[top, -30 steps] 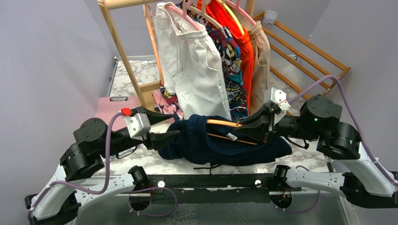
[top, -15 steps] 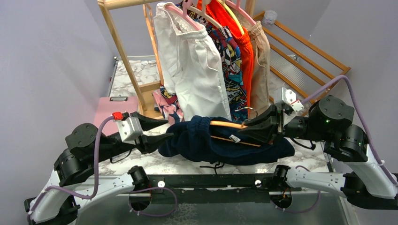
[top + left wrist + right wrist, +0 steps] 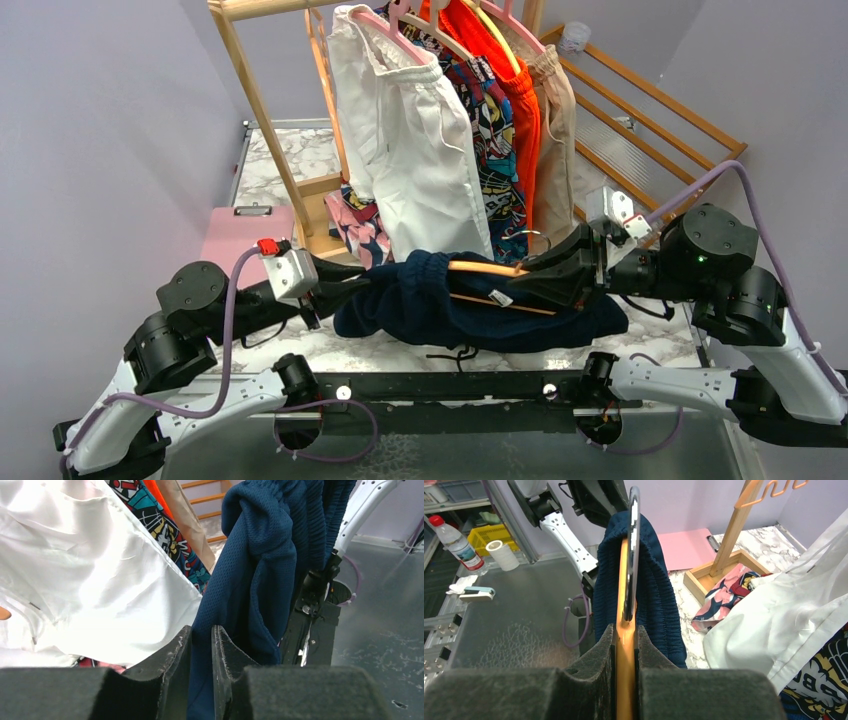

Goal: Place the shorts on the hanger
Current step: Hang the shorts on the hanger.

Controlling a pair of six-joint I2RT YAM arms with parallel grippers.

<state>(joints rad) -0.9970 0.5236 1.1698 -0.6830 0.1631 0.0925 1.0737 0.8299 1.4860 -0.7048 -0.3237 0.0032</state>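
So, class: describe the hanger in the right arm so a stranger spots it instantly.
Find the wooden clothes rack at the back. Before it sits a bundle of dark navy-blue fabric shorts; the thin orange-tan wooden hanger pokes out, clamped in the right end effector. Unlike the rack's pink hangers, it's wood-coloured.

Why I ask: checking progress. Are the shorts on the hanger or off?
Partly on: the shorts drape over the far end of the hanger the right gripper clamps.
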